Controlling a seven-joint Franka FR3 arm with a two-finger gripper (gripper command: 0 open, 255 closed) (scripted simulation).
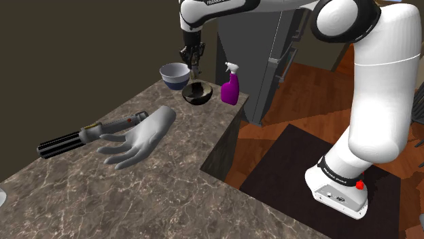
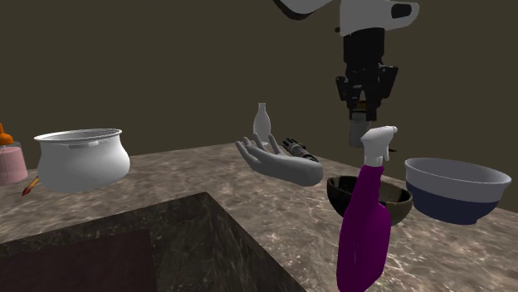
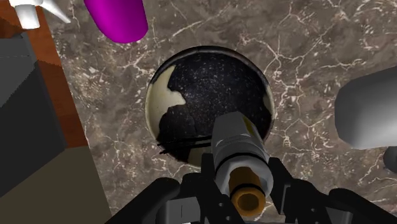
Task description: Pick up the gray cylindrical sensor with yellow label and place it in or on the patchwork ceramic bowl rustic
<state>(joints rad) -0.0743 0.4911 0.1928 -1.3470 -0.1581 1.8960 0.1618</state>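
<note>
Sensor hangs straight above the bowl, clamped tight in the gripper, clear of the rim; a purple bottle stands just beside the bowl.

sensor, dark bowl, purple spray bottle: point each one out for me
sensor (image 3: 238,146), wrist view, on its grey barrel
dark speckled bowl (image 3: 216,83), wrist view, on its bare inner floor
purple spray bottle (image 2: 362,240), second exterior view, on its body

Dim, even light leaves the back wall murky, the veined counter softly lit, shadows seemingly faint.
</note>
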